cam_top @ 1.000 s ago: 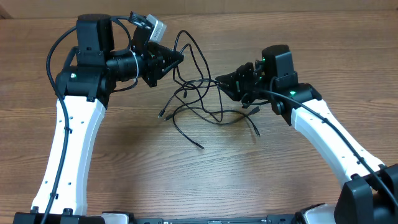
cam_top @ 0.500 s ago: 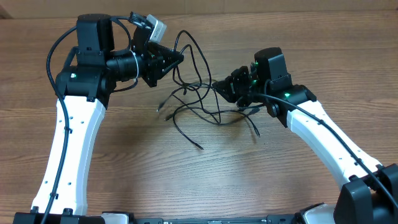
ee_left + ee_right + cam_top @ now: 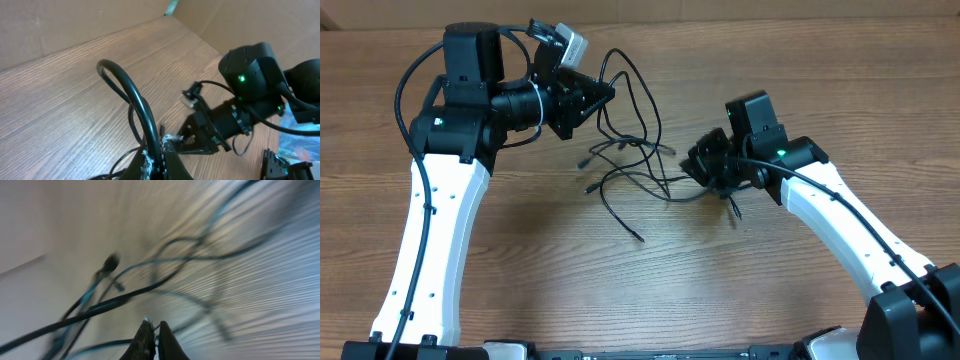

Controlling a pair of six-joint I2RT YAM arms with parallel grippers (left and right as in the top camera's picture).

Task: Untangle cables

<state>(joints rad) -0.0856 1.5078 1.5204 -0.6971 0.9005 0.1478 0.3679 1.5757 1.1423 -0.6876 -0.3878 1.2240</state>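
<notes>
Black, thin, flexible cables (image 3: pixel 630 160) with small plug ends lie in a loose tangle on the brown wood-grain table (image 3: pixel 650 290), in the middle between the two arms. The left arm's black two-finger gripper (image 3: pixel 608 93) sits at the upper left edge of the tangle. It is closed on one strand, which rises in tall loops from its tip. In the left wrist view that strand (image 3: pixel 132 95) arches up out of the pinched fingers (image 3: pixel 150 167), and the right arm's black wrist housing (image 3: pixel 250 85) with a green light faces it across the table.

The right arm's black two-finger gripper (image 3: pixel 692 165) is at the right edge of the tangle, touching the strands there. In the motion-blurred right wrist view its fingers (image 3: pixel 145 337) are pressed together, with strands (image 3: pixel 125 297) crossing just ahead. I cannot tell whether any strand is caught between them. Two loose plug ends trail towards the near side of the table, clear of both grippers.
</notes>
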